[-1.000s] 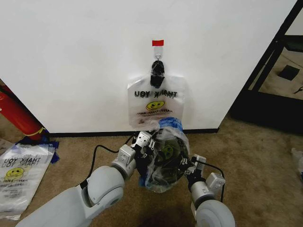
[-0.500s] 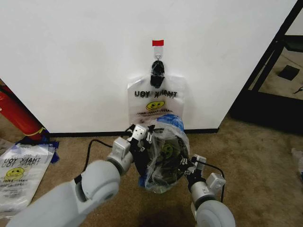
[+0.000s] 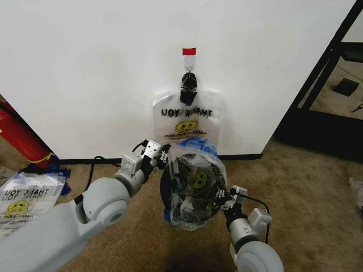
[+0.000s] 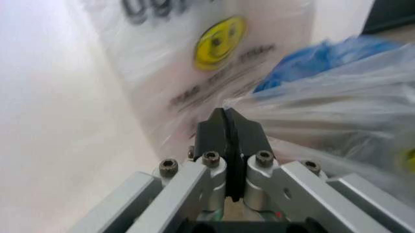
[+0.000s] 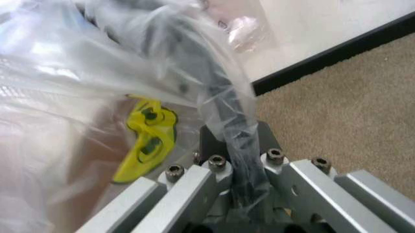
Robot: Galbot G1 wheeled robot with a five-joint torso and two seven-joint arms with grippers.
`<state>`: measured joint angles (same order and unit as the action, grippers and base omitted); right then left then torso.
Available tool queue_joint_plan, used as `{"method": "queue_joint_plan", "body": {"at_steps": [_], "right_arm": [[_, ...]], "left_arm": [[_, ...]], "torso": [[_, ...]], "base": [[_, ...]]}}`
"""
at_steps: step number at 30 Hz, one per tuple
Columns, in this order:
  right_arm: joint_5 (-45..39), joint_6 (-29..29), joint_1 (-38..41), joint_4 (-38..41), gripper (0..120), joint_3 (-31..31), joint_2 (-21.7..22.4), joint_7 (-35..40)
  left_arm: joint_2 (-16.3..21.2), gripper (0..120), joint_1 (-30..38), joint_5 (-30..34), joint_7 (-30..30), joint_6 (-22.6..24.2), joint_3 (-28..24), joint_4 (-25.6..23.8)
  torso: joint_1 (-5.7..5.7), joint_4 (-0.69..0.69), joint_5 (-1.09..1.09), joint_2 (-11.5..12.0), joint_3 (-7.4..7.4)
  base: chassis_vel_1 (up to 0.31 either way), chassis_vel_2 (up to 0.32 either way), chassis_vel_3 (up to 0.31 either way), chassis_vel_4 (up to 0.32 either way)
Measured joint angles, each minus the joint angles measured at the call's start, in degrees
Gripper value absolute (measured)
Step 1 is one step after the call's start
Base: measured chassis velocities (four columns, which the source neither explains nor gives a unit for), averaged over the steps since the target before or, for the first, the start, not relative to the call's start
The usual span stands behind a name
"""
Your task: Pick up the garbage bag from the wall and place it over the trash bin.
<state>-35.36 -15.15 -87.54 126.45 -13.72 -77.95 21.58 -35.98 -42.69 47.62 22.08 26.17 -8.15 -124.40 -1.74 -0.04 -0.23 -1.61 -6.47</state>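
Left gripper (image 3: 161, 157) and right gripper (image 3: 222, 198) each pinch the garbage bag (image 3: 193, 187). I judge both must spread its mouth evenly past the trash bin (image 3: 168, 190) rim.

My left arm rises from the lower left corner toward the frame's center, elbow bent. My left claw (image 3: 160, 159) sits just left of center, its black pads (image 4: 227, 136) pressed together on thin plastic. My right arm comes up from the bottom edge, right of center. My right claw (image 3: 222, 198) is clamped on bunched plastic film.
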Motion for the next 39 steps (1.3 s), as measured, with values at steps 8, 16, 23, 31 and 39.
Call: {"method": "queue_joint_plan", "body": {"at_steps": [8,16,23,31,39], "right_arm": [[-4.14,0.89,0.63,0.41,0,-0.63,1.44,-1.02],[-7.3,1.43,0.17,2.05,0,-1.13,1.5,-2.82],[-7.49,1.43,0.2,1.44,0,-1.56,0.9,-0.7],[-7.42,1.07,0.55,1.08,0,-2.1,0.31,1.47],[-14.38,-1.37,1.56,1.2,0,-3.99,-1.05,5.83]], "left_arm": [[5.52,0,-4.13,-0.21,-2.63,-3.85,0.62,1.69],[4.15,0,-6.27,0.42,-4.13,-4.47,-0.46,2.56],[1.48,16,-7.08,1.78,-0.28,-4.16,1.02,1.05],[0.09,41,-8.12,0.6,0.28,-2.71,5.16,0.02],[-5.19,72,-17.93,1.86,2.11,-7.85,16.95,-1.1]], "torso": [[0.0,0.02,0.0,0.0,0.0],[0.0,-0.01,-0.01,0.0,0.0],[0.0,0.01,0.01,0.0,0.0],[0.0,0.03,0.01,0.0,0.0],[0.0,-0.01,-0.02,0.0,0.0]], "base": [[0.0,0.0,0.0,0.0],[0.0,0.0,0.0,0.0],[0.0,0.0,0.0,0.0],[0.0,0.0,0.0,0.0],[0.0,0.0,0.0,0.0]]}}
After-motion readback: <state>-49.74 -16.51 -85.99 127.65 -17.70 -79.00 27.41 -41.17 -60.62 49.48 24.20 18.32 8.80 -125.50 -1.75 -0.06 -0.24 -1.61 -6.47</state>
